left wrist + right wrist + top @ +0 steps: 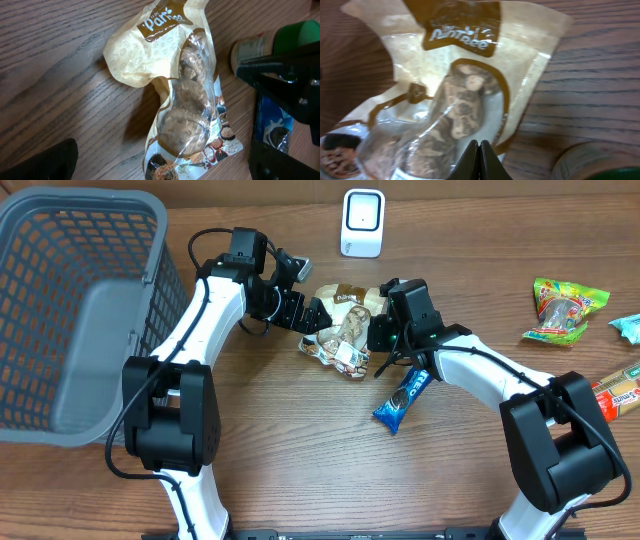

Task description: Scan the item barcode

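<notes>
The item is a beige and clear bag (345,330) of dried brown mushrooms, lying on the wooden table between the two arms. In the left wrist view the bag (185,100) runs up the middle, its printed end nearest me. My left gripper (160,167) stands wide open, one finger on each side of that end. The right gripper (479,145) is shut, its tips just over the bag's (460,100) clear window, and nothing shows between them. From overhead, the left gripper (318,318) and right gripper (372,335) meet at the bag. A white scanner (362,223) stands at the back. No barcode shows.
A blue Oreo pack (402,398) lies just right of the bag, under the right arm. A grey mesh basket (60,300) fills the left side. A green snack pack (562,308) and other packs (618,392) lie far right. A round green-topped tin (600,162) sits beside the right gripper.
</notes>
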Available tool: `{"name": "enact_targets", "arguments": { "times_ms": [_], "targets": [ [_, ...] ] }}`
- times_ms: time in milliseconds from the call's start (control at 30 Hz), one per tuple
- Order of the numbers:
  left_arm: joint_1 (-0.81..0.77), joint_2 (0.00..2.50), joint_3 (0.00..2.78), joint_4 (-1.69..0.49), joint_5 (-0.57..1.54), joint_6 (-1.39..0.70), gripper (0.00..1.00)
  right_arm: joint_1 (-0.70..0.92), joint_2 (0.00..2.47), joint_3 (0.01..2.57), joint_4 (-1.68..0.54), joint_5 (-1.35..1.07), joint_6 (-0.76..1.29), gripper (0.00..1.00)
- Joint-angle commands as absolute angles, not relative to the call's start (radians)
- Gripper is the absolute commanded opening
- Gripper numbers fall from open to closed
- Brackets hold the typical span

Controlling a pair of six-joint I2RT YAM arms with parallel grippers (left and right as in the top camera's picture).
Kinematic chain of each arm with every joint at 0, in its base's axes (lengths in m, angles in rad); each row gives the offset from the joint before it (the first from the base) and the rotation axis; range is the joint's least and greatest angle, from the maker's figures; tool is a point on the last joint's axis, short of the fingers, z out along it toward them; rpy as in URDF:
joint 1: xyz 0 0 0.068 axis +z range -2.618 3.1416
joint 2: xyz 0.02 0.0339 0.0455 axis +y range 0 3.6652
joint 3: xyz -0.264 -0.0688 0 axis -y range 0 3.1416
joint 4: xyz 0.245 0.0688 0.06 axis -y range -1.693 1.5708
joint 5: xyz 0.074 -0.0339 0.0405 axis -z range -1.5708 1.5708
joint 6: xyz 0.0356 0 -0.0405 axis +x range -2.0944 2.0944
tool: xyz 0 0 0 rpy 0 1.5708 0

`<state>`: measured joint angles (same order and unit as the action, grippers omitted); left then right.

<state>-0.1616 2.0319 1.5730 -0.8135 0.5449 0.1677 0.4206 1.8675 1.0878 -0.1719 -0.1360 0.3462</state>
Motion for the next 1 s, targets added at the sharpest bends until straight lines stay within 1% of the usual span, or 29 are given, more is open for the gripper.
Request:
{"name": "enact_targets", "arguments": {
  "times_ms": [0, 367, 500, 600, 733, 967],
  "targets": [
    [-0.155, 2.040, 1.567, -0.810, 0.542, 0.202, 1.00, 0.424, 1.876, 1.114, -0.183, -0.029, 0.340, 0.04],
    [-0.155, 2.040, 1.567, -0.811, 0.518, 0.206, 1.00, 0.383, 1.876, 1.114, -0.206, 0.070, 0.329, 0.04],
    [-0.155, 2.040, 1.566, -0.812, 0.513, 0.206, 1.00, 0.332, 1.876, 1.114, -0.220, 0.058, 0.329, 0.04],
    [-0.155, 2.040, 1.566, -0.811, 0.501, 0.206, 1.00, 0.313, 1.876, 1.114, -0.222, -0.022, 0.321, 0.04],
    [-0.152, 2.040, 1.560, -0.803, 0.484, 0.206, 1.00, 0.328, 1.876, 1.114, -0.210, -0.082, 0.314, 0.04],
    [-0.144, 2.040, 1.518, -0.751, 0.491, 0.201, 1.00, 0.406, 1.876, 1.114, -0.184, -0.080, 0.319, 0.04]
  ]
}}
